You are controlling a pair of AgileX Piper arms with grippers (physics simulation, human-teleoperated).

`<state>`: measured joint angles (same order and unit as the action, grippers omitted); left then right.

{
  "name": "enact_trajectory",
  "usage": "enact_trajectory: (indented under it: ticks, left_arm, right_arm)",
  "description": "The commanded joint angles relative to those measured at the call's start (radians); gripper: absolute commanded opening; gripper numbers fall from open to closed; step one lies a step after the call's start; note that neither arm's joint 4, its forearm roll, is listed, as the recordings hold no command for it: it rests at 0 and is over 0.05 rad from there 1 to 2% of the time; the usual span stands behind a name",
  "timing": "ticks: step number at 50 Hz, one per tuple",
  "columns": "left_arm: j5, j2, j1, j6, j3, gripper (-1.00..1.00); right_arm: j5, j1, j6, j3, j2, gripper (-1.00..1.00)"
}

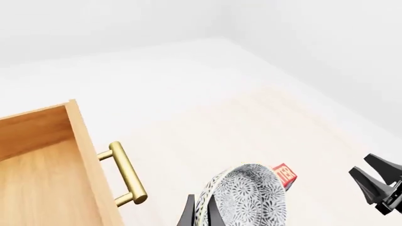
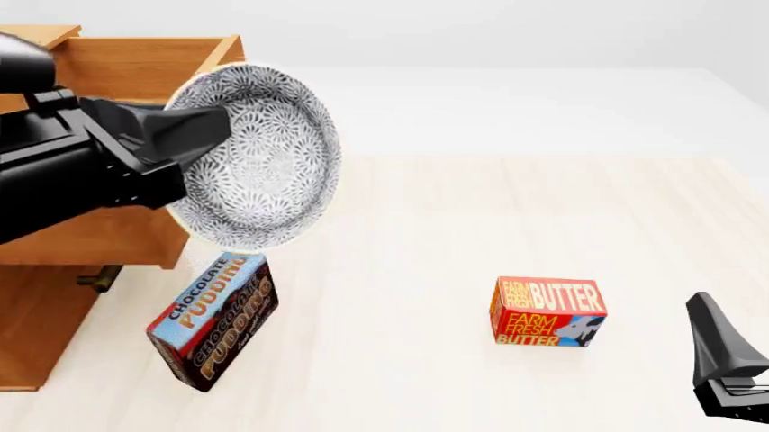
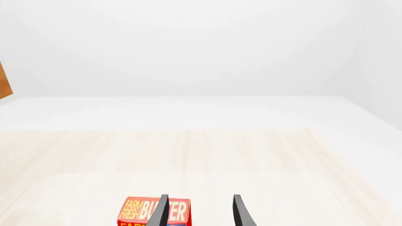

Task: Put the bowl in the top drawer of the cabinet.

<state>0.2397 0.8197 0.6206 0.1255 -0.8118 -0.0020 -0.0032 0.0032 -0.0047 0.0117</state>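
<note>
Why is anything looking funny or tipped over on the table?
The brown chocolate pudding box lies turned at an angle beside the light-brown wooden cabinet, flat like the red butter box. The dotted white bowl is turned on edge in the left gripper.

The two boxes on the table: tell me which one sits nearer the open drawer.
The chocolate pudding box, brown and blue, lies just beside the cabinet, under the held bowl. The red butter box sits farther right.

Left arm raised high at left, left pincer (image 2: 198,135) shut tight on bowl (image 2: 258,153) rim. Right pincer (image 3: 199,212) low at right, fingers apart, holding nothing.
</note>
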Motion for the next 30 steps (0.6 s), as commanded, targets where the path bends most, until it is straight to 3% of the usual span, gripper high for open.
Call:
enact_trajectory:
  ticks: [1,30]
  left_arm:
    - [0.032,-0.022,-0.065,0.009,-0.073,-1.0]
    - [0.038,0.051,-0.24,0.069,-0.213,-1.0]
  right_arm:
    - [0.0,0.0,-0.001,0.001,-0.002,1.0]
    - [0.0,0.0,-0.001,0.001,-0.002,1.0]
